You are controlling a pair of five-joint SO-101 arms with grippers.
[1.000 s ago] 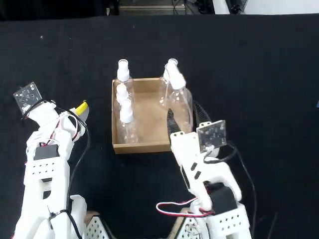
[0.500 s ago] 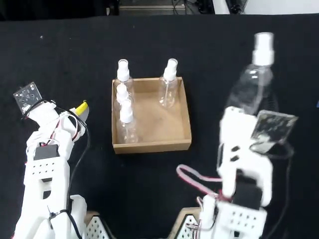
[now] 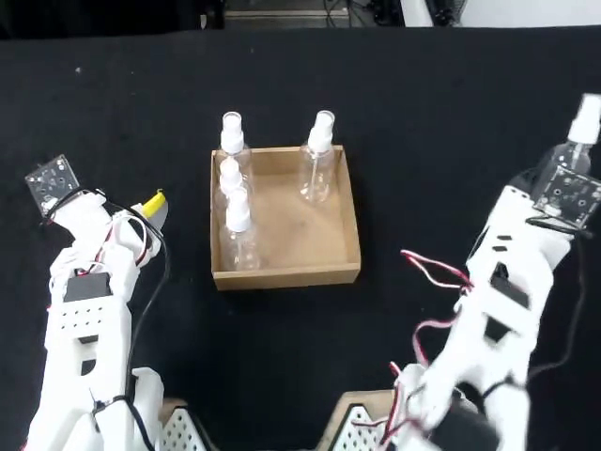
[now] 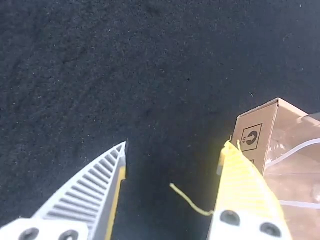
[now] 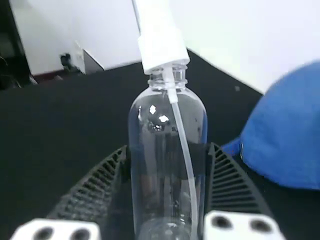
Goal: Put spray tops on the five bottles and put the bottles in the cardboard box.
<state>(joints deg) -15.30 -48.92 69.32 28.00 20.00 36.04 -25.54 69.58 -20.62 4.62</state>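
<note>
High view: the black cloth-covered table carries a shallow brown cardboard box near its middle. Clear plastic bottles with white spray tops stand inside: a row of three along one wall and a single bottle at a far corner. The right gripper pinches a fifth spray-topped bottle, well apart from the box. The left gripper hangs spread beside a box corner.

The bench has a matte black surface all over. An open, shallow cardboard box sits flat on it near the middle, its sides roughly square to the front edge.
</note>
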